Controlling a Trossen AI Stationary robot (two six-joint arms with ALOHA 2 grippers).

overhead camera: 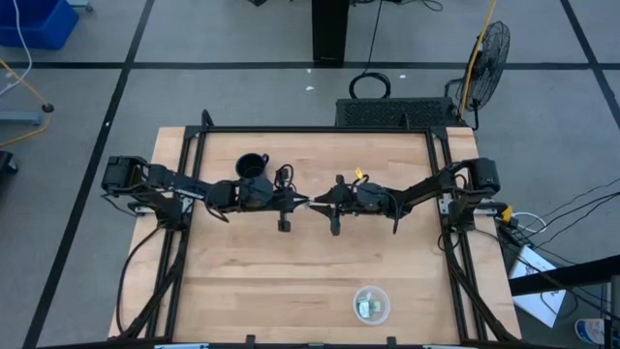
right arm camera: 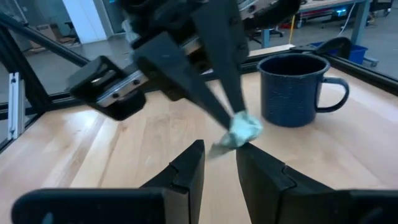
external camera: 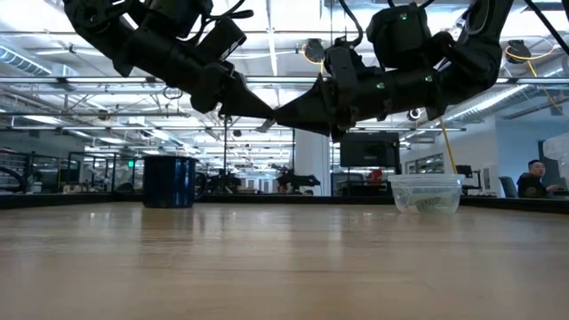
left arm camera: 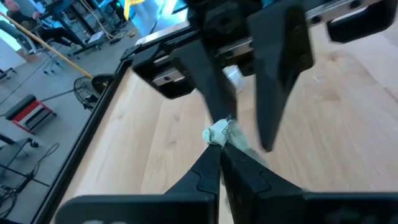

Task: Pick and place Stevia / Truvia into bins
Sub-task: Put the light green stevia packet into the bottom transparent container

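Mid-air above the desk (overhead camera: pixel 310 271), the left claw (left arm camera: pixel 219 149) pinches a crumpled Stevia sachet (left arm camera: pixel 219 132); the right claw (right arm camera: pixel 219 155), parted, sits just beside it, seemingly ready to receive.

I count my two arms, one mug (overhead camera: pixel 252 166), one clear cup (overhead camera: pixel 371 303) holding sachets, and one crumpled sachet (left arm camera: pixel 217 133).

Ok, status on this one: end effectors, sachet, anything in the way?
Left end effector shut on a crumpled sachet mid-table, aloft. Right end effector open, facing it. Cup near front edge holds sachets. Mug behind, clear.
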